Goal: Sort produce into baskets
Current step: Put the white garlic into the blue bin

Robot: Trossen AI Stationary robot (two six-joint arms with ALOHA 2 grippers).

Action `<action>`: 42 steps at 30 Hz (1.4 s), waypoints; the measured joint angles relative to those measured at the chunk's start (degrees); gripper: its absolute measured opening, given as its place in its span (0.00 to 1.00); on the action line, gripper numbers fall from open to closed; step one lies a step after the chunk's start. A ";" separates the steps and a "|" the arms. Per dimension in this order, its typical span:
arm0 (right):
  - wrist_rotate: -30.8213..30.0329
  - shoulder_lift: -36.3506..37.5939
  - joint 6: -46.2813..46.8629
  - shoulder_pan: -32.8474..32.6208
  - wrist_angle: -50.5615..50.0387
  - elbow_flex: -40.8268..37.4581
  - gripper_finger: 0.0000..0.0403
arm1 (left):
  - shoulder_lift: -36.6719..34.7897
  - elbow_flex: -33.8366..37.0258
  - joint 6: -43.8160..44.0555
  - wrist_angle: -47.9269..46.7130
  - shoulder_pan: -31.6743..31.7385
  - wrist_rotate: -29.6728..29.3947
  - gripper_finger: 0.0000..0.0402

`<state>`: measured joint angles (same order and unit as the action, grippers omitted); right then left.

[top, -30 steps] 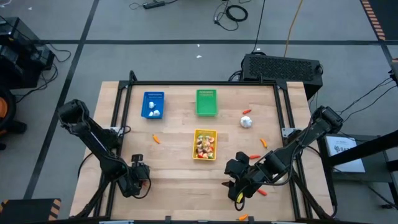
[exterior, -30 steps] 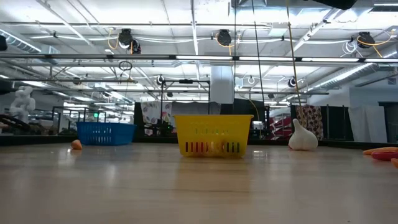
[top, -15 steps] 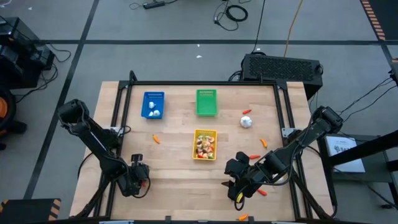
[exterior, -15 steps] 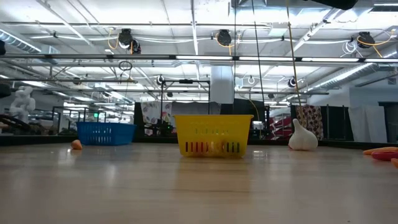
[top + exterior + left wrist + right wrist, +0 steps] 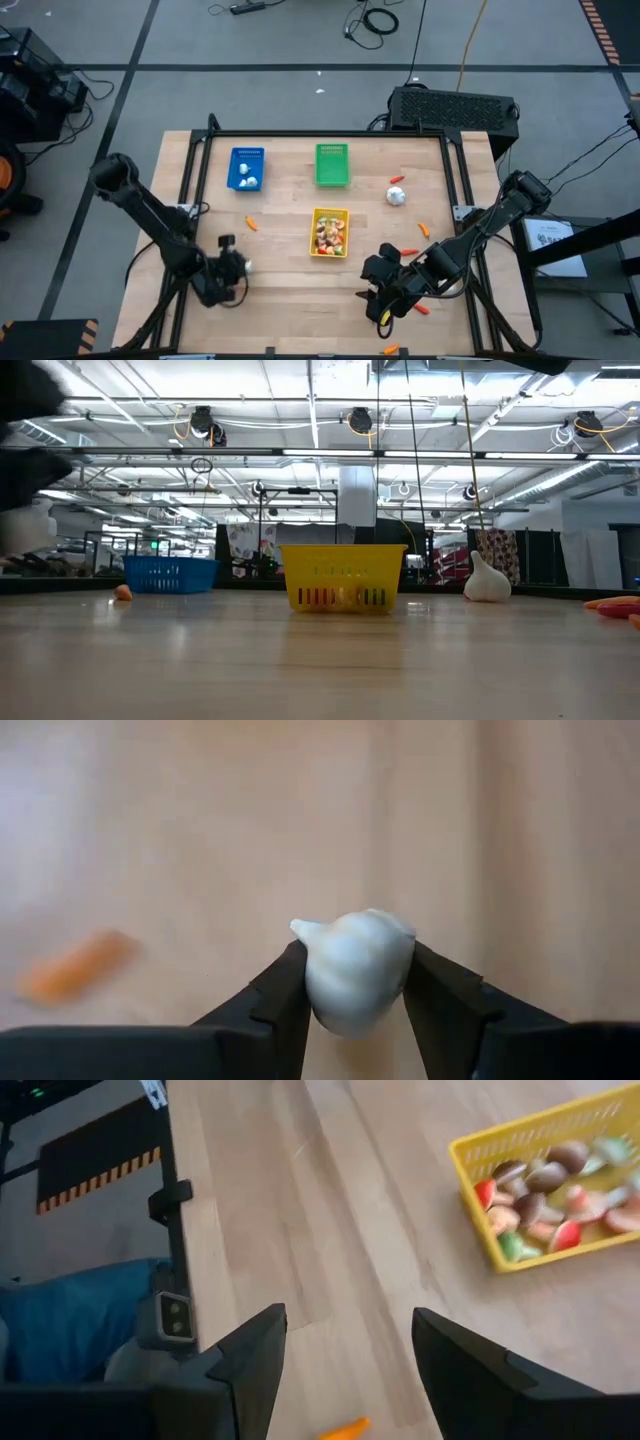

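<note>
high view: left gripper sits over the near left part of the table, a white bulb at its tip. right gripper rests near the front edge, right of centre, beside an orange chili pepper. blue basket holds white bulbs; green basket stands beside it; yellow basket holds mixed produce. a loose bulb and chili peppers lie on the right side.

low view: yellow basket centre, blue basket left, bulb right.

left wrist view: fingers pinch a white bulb; a chili pepper lies blurred beyond.

right wrist view: fingers spread apart, nothing between them; yellow basket well apart.
</note>
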<state>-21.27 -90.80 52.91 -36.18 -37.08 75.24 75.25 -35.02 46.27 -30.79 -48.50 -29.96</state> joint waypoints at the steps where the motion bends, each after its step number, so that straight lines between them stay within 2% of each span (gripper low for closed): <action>1: -0.84 0.00 -0.57 0.02 -0.02 0.00 0.52 | -1.11 -0.12 -1.42 0.02 1.59 -2.70 0.36; 4: -2.85 0.00 -2.50 0.02 -0.03 0.00 0.52 | -5.06 -0.60 -7.65 0.26 8.12 -6.75 0.36; 9: -5.50 -0.71 -5.00 0.02 -0.06 0.00 0.52 | -11.67 -0.60 -20.11 0.83 24.90 -6.35 0.36; 13: -5.91 -2.52 -5.62 0.02 -0.04 0.00 0.52 | -14.64 -0.62 -30.12 0.83 42.60 -0.23 0.36; 17: -5.66 -5.18 -5.62 0.02 -0.08 0.00 0.52 | -14.73 -0.62 -38.53 2.75 59.74 5.88 0.36; 20: -5.49 -6.62 -5.54 -0.15 -0.04 0.00 0.52 | -14.73 -0.62 -40.59 5.56 69.65 7.46 0.36; 23: -5.40 -7.42 -5.34 -0.33 0.08 0.00 0.52 | -14.52 -0.64 -37.57 6.23 77.41 13.87 0.36; 25: -5.26 -7.52 -5.32 -0.55 0.10 0.00 0.52 | -13.64 -0.66 -35.57 5.90 80.97 19.20 0.36; 27: -5.40 -7.52 -5.63 -0.66 0.11 0.00 0.52 | -12.72 -0.66 -34.53 5.60 83.31 21.22 0.36; 33: -5.62 -7.54 -5.78 -0.68 -0.52 0.00 0.52 | -10.99 -0.66 -33.01 6.10 85.61 20.80 0.37; 42: -5.80 -7.54 -5.58 -0.68 -1.42 0.00 0.52 | -10.82 -0.66 -33.01 5.96 85.61 20.43 0.49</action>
<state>-27.07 -98.35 47.33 -36.86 -38.50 75.24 64.42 -35.68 13.26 -24.83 37.10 -9.52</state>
